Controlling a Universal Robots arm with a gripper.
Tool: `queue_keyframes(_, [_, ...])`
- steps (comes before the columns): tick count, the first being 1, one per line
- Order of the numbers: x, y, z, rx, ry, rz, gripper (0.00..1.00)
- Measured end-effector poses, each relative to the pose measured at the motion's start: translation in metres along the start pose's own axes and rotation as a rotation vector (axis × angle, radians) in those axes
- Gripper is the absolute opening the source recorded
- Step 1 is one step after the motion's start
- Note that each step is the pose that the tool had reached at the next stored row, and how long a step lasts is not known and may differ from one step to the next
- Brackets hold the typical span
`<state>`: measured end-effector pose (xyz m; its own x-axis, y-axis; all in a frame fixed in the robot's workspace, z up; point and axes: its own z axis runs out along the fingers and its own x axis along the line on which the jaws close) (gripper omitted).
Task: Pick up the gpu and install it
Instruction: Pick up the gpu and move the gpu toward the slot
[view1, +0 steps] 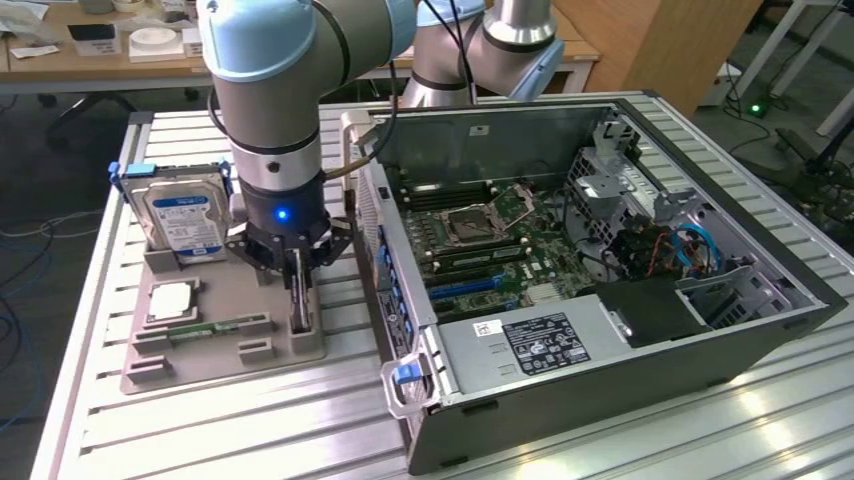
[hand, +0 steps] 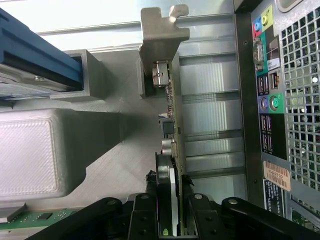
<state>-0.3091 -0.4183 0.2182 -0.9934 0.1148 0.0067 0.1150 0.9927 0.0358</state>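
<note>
- In the exterior view, the hand (view1: 296, 268) reaches straight down over a gray tray (view1: 220, 360) on the slatted metal surface (view1: 267, 420), just beside the open computer case (view1: 747, 330).
- The graphics card (view1: 303, 318) stands on its long edge in a slot at the side of the tray nearest the case. Standing upright leaves both flat faces free for a pinch from above.
- It has not been lifted, and its lower edge sits in the slot.
- The tray holds the other parts apart from it. A hard drive (view1: 183, 220) is propped upright at the back, a processor chip (view1: 171, 300) lies flat, and a memory stick (view1: 214, 328) lies in a groove towards the exterior view's left.
- The case lies on its side with the panel off, so the motherboard (view1: 487, 240) faces up and its slots can be reached from above.
- In the wrist view, the graphics card (hand: 176, 115) shows edge-on, with its metal end bracket (hand: 160, 35) at the far end.
- The black fingers (hand: 142, 217) of the hand (hand: 174, 215) sit on either side of the board, and the pads look pressed against both faces, so the hand appears clenched on the graphics card.
- The grip falls on the end away from the bracket, which leaves the bracket free.
- The blue side of the hard drive (hand: 35, 55) and the end of the memory stick (hand: 40, 218) show on one side of the card. The back of the case (hand: 300, 100), with its ports (hand: 265, 90), shows on the other.
</note>
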Motion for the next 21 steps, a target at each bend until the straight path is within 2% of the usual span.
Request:
queue_keyframes(6, [0.000, 0.0000, -0.0001, -0.0002, -0.0002, 0.000, 0.29])
queue_keyframes(11, [0.000, 0.0004, -0.0107, -0.0014, 0.0001, 0.000, 0.29])
queue_keyframes(14, [0.000, 0.0007, -0.0199, -0.0066, 0.0007, 0.000, 0.29])
queue_keyframes(21, [0.000, 0.0015, -0.0424, -0.0238, 0.0027, 0.000, 0.29])
